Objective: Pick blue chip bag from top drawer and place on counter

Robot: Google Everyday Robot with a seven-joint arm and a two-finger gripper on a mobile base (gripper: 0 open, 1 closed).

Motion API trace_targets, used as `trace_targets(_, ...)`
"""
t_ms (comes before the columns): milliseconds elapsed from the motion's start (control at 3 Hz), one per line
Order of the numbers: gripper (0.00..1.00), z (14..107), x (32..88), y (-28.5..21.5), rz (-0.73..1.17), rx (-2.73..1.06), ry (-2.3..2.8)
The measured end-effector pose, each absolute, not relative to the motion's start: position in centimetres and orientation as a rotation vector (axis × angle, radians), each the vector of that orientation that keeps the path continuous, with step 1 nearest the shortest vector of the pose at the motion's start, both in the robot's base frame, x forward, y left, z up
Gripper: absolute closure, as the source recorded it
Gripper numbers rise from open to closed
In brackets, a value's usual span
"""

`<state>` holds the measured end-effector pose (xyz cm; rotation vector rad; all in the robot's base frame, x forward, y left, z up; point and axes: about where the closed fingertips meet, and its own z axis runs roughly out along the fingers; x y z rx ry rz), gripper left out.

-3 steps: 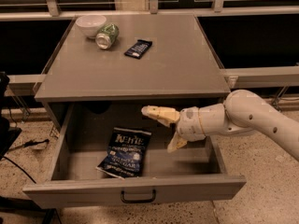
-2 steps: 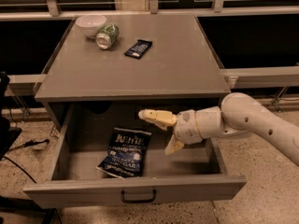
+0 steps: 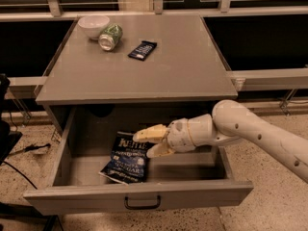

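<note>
The top drawer (image 3: pixel 139 195) is pulled out of the grey cabinet. The blue chip bag (image 3: pixel 126 160) lies flat on the drawer floor, left of centre, with its white lettering up. My gripper (image 3: pixel 147 142) reaches into the drawer from the right. Its two pale fingers are spread apart, one above the other, right at the bag's upper right corner. I cannot tell if they touch the bag. The counter (image 3: pixel 178 73) is the flat grey top above the drawer.
On the counter's back left stand a white bowl (image 3: pixel 93 26), a green can on its side (image 3: pixel 110 36) and a small dark snack bar wrapper (image 3: pixel 142 50). A rail and dark windows run behind. Cables lie on the floor at the left.
My gripper has moved left and slightly down inside the drawer, from the drawer's middle to the chip bag's upper right corner. The bag has not moved.
</note>
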<state>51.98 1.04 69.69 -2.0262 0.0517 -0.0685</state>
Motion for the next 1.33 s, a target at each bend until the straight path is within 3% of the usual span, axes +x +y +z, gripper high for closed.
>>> trace_targets(333, 0.38, 68.8, 52.1, 1.9, -0.056, -2.038, 0.032)
trace_targets(667, 0.28, 67.6, 52.0, 2.4, -0.051, -2.104, 0.004)
trace_targets(1333, 0.29, 65.3, 51.8, 1.8, -0.068, -2.271, -0.033)
